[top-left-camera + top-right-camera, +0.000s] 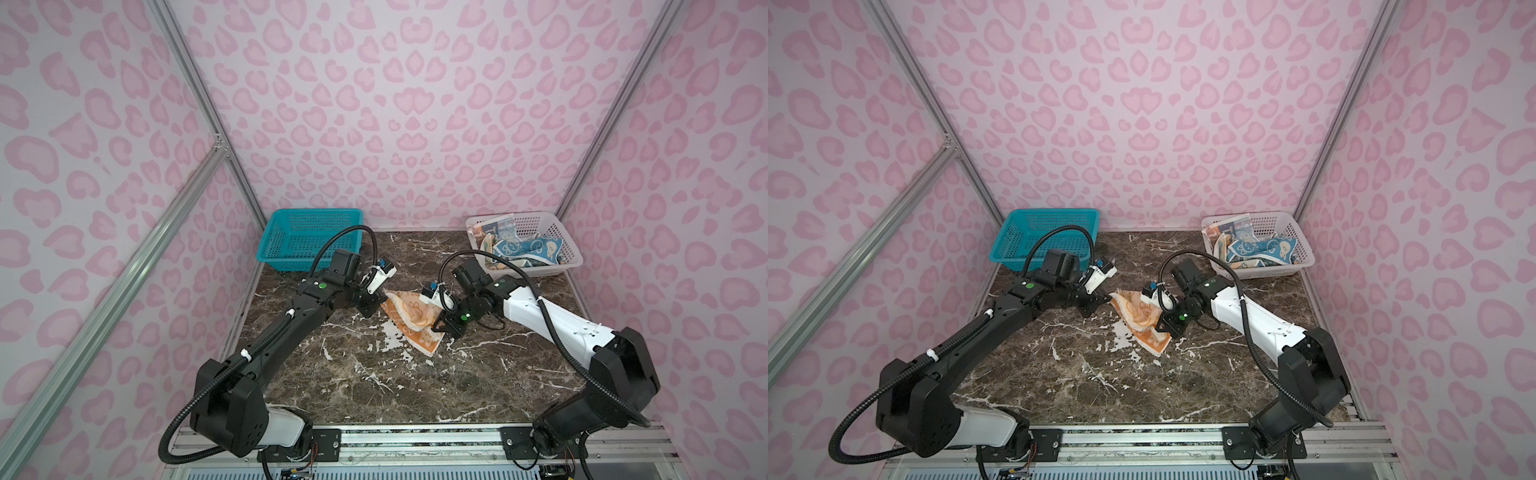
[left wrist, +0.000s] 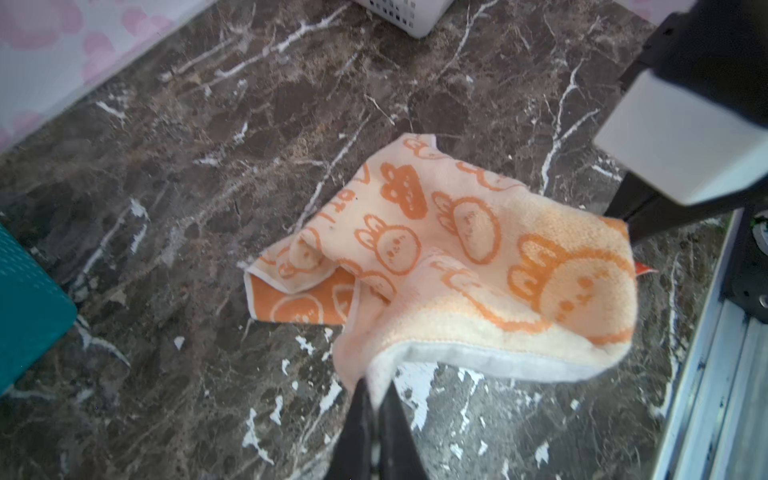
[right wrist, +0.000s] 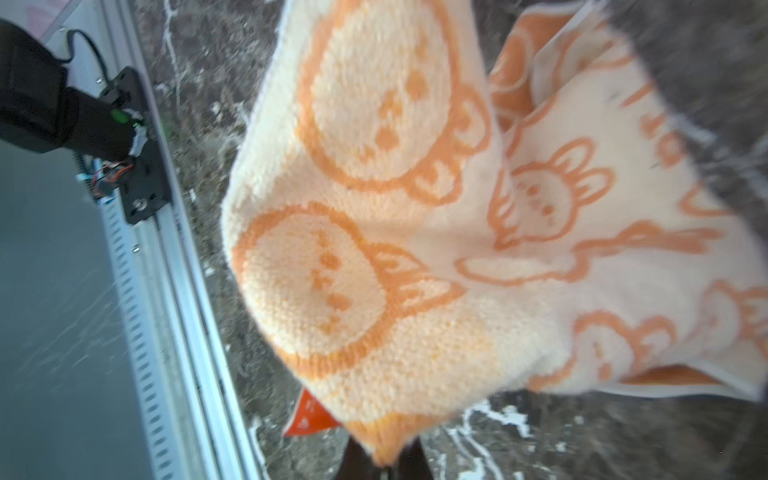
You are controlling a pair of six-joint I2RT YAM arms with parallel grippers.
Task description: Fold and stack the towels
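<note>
1. The teal basket (image 1: 316, 212) stands at the far left of the worktop (image 1: 374, 386). I see no towel in it.
2. The left gripper (image 1: 380, 300) comes next. Its jaws are pinched shut on a white-edged corner of the orange towel (image 1: 409, 318). The left wrist view shows the cloth squeezed between the two dark jaws.
3. The orange towel, with its bunnies, sits in the middle of the worktop between the two arms. It is crumpled and not flat. One part lies on the worktop and the rest is lifted up. I think it needs to be pulled out flat before it can be folded.
4. The right gripper (image 1: 440, 328) has its jaws shut on another corner of the same towel, just beside a little orange tag (image 3: 307, 415).
5. The white basket (image 1: 536, 270) stands at the far right. The blue towel (image 1: 528, 247) and the cream towel with letters (image 1: 496, 226) lie bunched up inside it.
6. So the job looks like it is only starting. No towel is folded and there is no stack. All three towels are left to fold.
</note>
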